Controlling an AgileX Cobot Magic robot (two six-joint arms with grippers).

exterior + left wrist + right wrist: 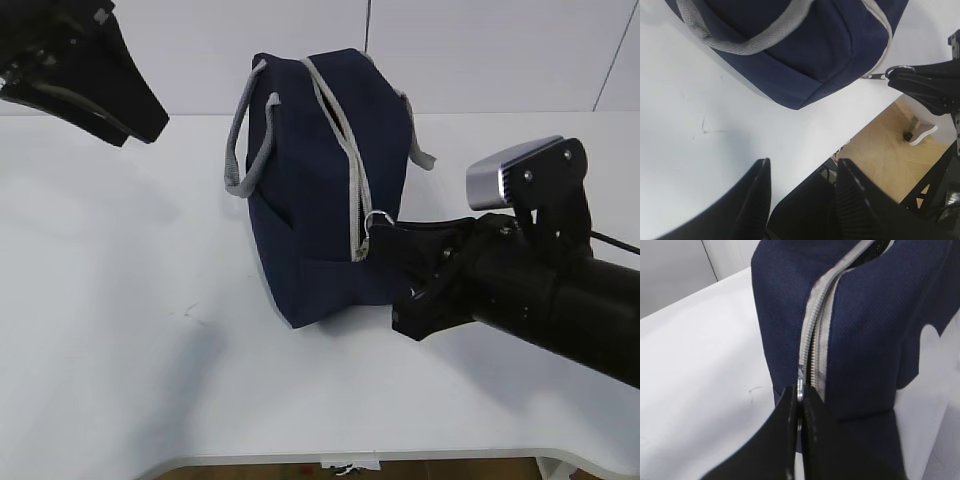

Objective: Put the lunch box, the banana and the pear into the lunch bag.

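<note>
Lunch bag, boxy and navy blue, stands on a white table, just in front of the right claw and touching it at the zipper. The right claw's two black fingers are pinched tight together on the metal ring pull, which sits at the lower end of the grey zipper; in the right wrist view the ring disappears between the closed fingertips, and the zipper track climbs away from the claw toward the top of the bag. Grey webbing handles loop off the bag on the side farthest from that claw. The left claw hangs high above the table, well apart from the bag and off to its far side from the right claw; its fingers stand parted with nothing between them, and the bag's lower corner lies ahead of them. The tabletop is plain, smooth and white, with a faint small scuff mark on it between the left claw and the bag. Behind the table rises a pale grey panelled wall. Past the table's near edge, below the left claw, a light wooden floor shows.
</note>
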